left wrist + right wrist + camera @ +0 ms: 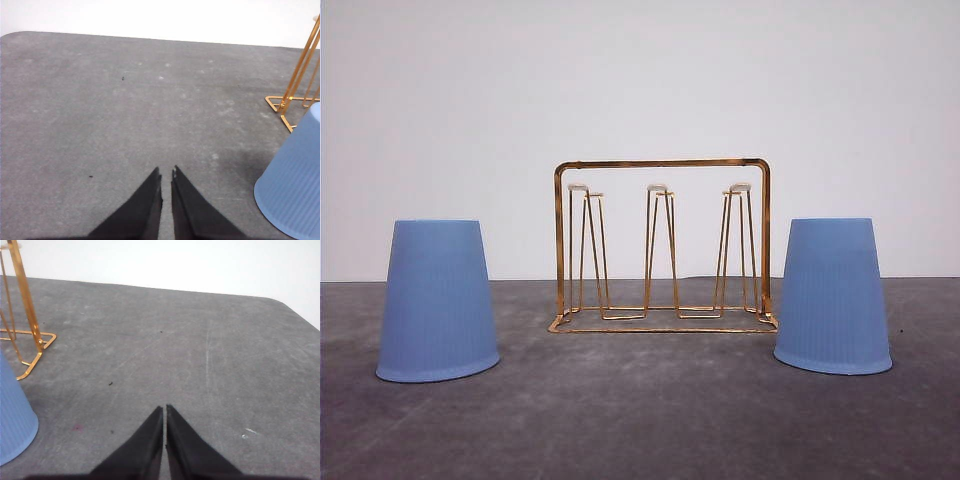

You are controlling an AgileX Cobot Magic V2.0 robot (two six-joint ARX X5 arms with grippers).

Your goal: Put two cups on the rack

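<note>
Two light-blue ribbed cups stand upside down on the grey table, one at the left (pixel 438 302) and one at the right (pixel 833 297). Between them, a little farther back, stands the gold wire rack (pixel 662 247) with bare white-tipped pegs. My left gripper (pixel 167 174) is shut above bare table, with the left cup (pixel 295 189) off to one side and a corner of the rack (pixel 295 85) beyond it. My right gripper (pixel 164 409) is shut too, holding nothing, with the right cup (pixel 14 417) and a rack corner (pixel 25 315) off to its side.
The grey table (pixel 640 420) ends at a white wall behind the rack. The left wrist view has a rounded table corner (pixel 15 36), and the right wrist view has another (pixel 280 302).
</note>
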